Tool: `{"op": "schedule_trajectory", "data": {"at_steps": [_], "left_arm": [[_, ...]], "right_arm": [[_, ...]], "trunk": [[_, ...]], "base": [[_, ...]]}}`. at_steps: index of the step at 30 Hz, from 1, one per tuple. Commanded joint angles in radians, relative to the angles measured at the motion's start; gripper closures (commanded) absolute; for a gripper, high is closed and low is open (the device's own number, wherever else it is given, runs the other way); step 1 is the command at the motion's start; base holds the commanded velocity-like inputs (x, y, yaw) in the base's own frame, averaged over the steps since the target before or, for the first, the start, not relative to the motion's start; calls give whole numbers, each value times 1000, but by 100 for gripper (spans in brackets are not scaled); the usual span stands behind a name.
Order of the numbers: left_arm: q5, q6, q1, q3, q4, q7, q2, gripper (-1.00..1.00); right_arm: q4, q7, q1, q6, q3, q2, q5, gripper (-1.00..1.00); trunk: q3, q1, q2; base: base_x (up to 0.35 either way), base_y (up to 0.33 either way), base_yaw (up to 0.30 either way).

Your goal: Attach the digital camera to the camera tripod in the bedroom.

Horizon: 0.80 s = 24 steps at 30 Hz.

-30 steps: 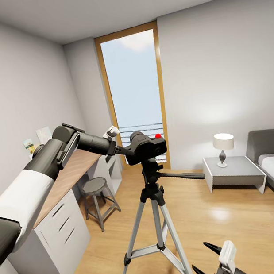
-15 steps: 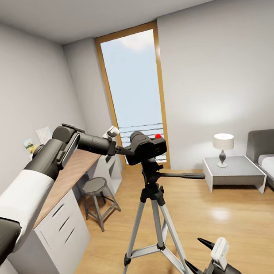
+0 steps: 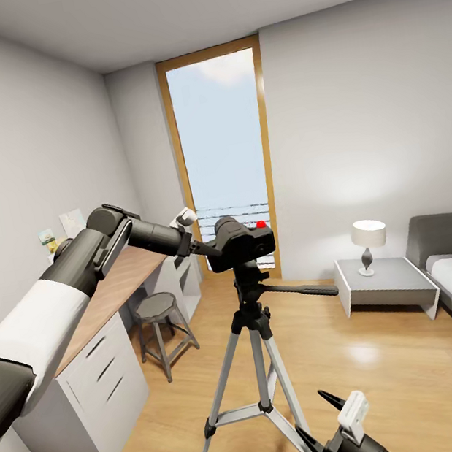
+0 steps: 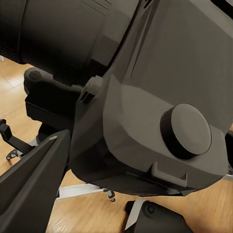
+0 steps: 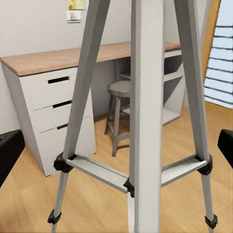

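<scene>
Digital camera (image 3: 242, 241) sat atop camera tripod (image 3: 260, 368) head; left gripper (image 3: 206, 247) pinched its side. Right gripper (image 3: 316, 432) spread, low by legs. Release seemingly left.

Digital camera (image 4: 145, 92) close between claw fingers (image 4: 34, 179)

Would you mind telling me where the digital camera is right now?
In the head view, the camera sits atop the tripod mid-room before the window, with the left gripper at its side.
</scene>
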Motion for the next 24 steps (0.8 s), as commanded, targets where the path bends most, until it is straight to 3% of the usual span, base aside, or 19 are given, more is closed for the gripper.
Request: {"op": "schedule_trajectory", "data": {"at_steps": [1, 9, 24], "left_arm": [[3, 8, -1, -2, 0, -1, 1, 100], [4, 8, -1, -1, 0, -1, 0, 100], [4, 8, -1, -4, 0, -1, 2, 100]], "right_arm": [[0, -4, 0, -2, 2, 1, -3, -100], [-3, -61, -3, 36, 3, 9, -3, -100], [-18, -92, -17, 96, 3, 10, -3, -100]], "trunk": [[0, 0, -1], [0, 0, -1], [0, 0, -1]], "base": [[0, 0, 0], [0, 0, 0], [0, 0, 0]]}}
